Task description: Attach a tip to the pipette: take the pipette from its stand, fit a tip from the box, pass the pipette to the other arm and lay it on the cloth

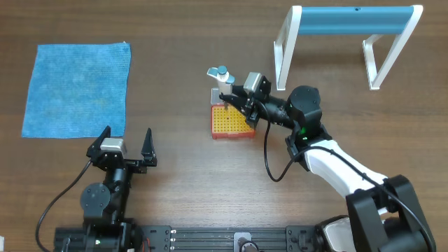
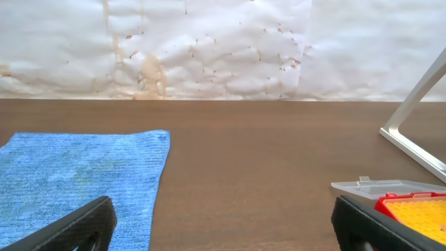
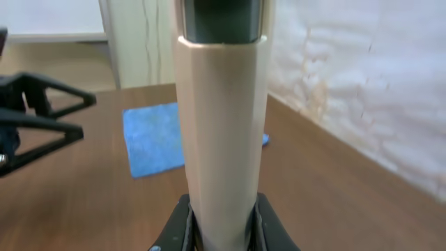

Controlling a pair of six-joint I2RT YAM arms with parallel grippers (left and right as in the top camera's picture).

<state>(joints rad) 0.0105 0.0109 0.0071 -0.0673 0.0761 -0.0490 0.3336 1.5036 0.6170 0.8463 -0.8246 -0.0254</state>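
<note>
The right tool (image 3: 221,226) clamps the cream, dark-topped pipette (image 3: 221,125); left tool (image 1: 127,136) gapes empty.

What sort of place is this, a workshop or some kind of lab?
Probably a lab-style robot test bench, though I can't be sure: a pipette, an orange tip box and a white-and-blue stand point to that.

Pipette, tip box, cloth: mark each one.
pipette (image 3: 221,139), right wrist view, middle of its white body.
tip box (image 1: 227,126), top view, orange tip rack.
cloth (image 1: 77,89), top view, centre of the blue fabric.
</note>
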